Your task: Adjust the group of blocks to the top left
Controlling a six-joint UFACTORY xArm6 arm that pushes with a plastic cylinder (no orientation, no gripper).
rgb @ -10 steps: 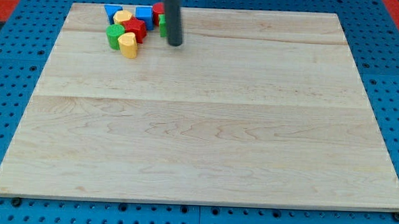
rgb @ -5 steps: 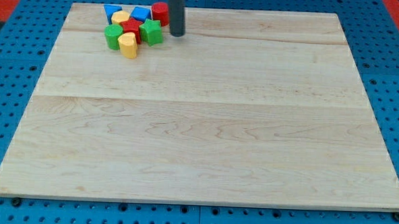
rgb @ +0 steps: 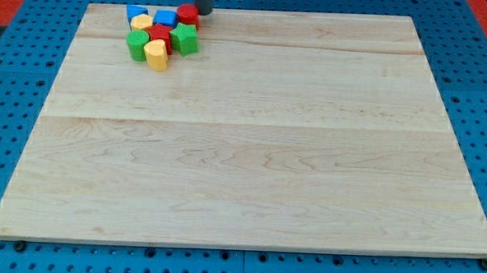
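Note:
A tight cluster of blocks sits at the top left of the wooden board [rgb: 243,153]. It holds a red cylinder [rgb: 188,16], two blue blocks [rgb: 165,19] [rgb: 137,15], a yellow block [rgb: 142,23], a red block [rgb: 160,34], a green star-like block [rgb: 184,40], a green cylinder [rgb: 137,45] and a yellow heart-shaped block [rgb: 156,56]. My tip [rgb: 202,12] is at the board's top edge, just right of the red cylinder, close to or touching it.
The board lies on a blue pegboard surface [rgb: 14,102]. A red area [rgb: 2,2] shows in the top corners of the view.
My tip moved up and slightly left, from beside the green star block to the top edge. The green star block, the red cylinder and blue block shifted slightly left.

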